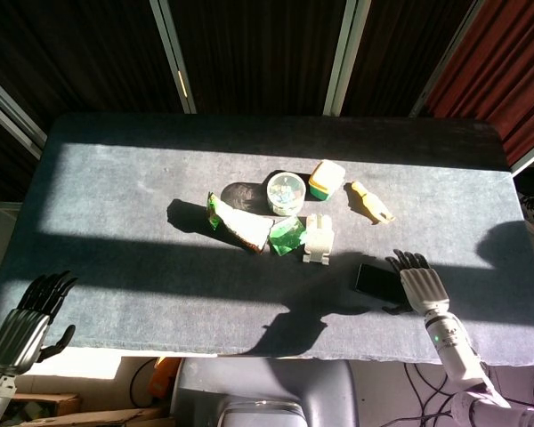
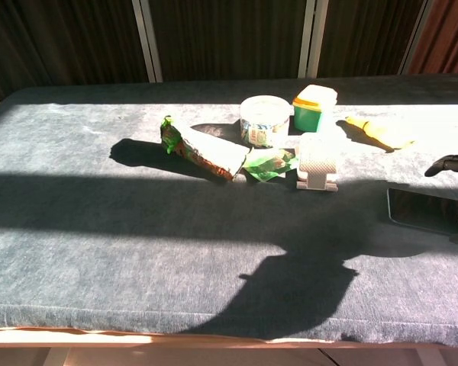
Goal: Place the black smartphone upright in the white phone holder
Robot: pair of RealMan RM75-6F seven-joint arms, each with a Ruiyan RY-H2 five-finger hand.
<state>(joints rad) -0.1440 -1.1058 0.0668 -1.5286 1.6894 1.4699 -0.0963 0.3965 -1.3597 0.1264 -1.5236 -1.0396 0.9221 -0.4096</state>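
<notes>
The black smartphone (image 1: pixel 376 279) (image 2: pixel 422 211) lies flat on the dark table, right of centre near the front. My right hand (image 1: pixel 422 286) hovers over its right end with fingers spread and holds nothing; in the chest view only dark fingertips (image 2: pixel 447 164) show at the right edge. The white phone holder (image 1: pixel 319 238) (image 2: pixel 317 163) stands left of and behind the phone, with nothing in it. My left hand (image 1: pixel 25 325) hangs open off the table's front left corner, far from everything.
Left of the holder sit a green crumpled wrapper (image 1: pixel 287 236) and a snack packet (image 1: pixel 236 223), and behind it a round clear tub (image 1: pixel 286 190), a green-and-yellow box (image 1: pixel 327 179) and a yellow toy (image 1: pixel 370 202). The table's front edge (image 2: pixel 214 329) runs close below the phone.
</notes>
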